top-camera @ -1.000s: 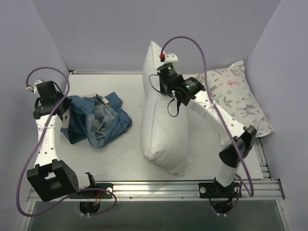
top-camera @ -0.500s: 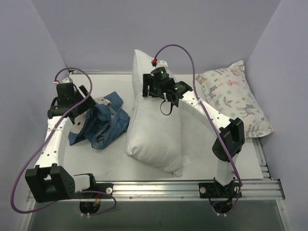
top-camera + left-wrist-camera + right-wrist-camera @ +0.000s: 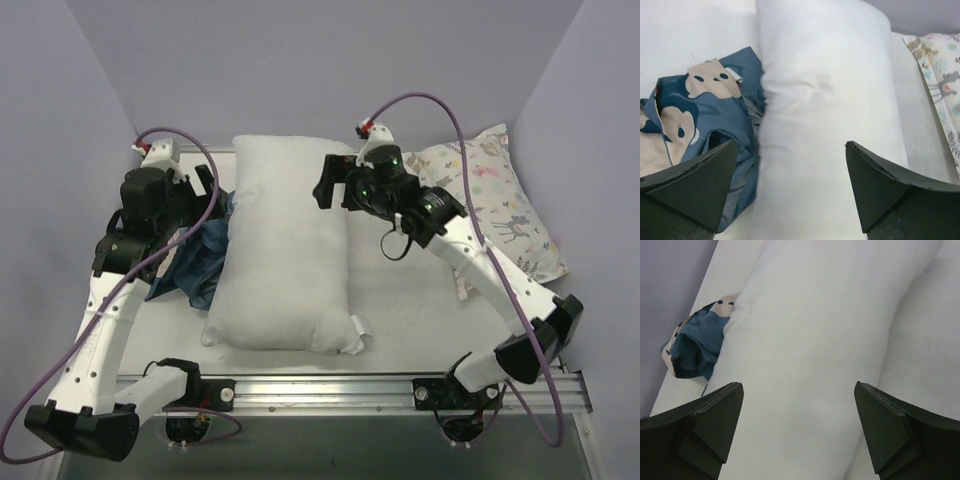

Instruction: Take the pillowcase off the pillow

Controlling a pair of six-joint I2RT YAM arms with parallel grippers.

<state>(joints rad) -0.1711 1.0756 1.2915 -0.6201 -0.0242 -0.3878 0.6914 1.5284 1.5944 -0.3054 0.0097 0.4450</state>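
The plain white pillow (image 3: 285,250) lies flat in the middle of the table, its small tag (image 3: 358,330) at the near right corner. The dark blue pillowcase (image 3: 195,265) is a crumpled heap at the pillow's left edge, bare of it, mouse faces showing (image 3: 695,115). My left gripper (image 3: 200,185) hovers open near the pillow's far left part (image 3: 825,100), nothing between its fingers (image 3: 791,145). My right gripper (image 3: 335,185) hangs open over the pillow's far right part (image 3: 815,340), empty too (image 3: 798,385); the pillowcase (image 3: 692,345) shows at its left.
A smaller white pillow with pastel animal print (image 3: 490,200) leans at the back right, also at the right edge of the left wrist view (image 3: 940,65). Purple walls enclose the table on three sides. A metal rail (image 3: 320,385) runs along the near edge.
Both grippers have opened and let go. The pillow, upright a second ago, has dropped flat. The left arm swung toward the pillow; the right gripper rose off it.
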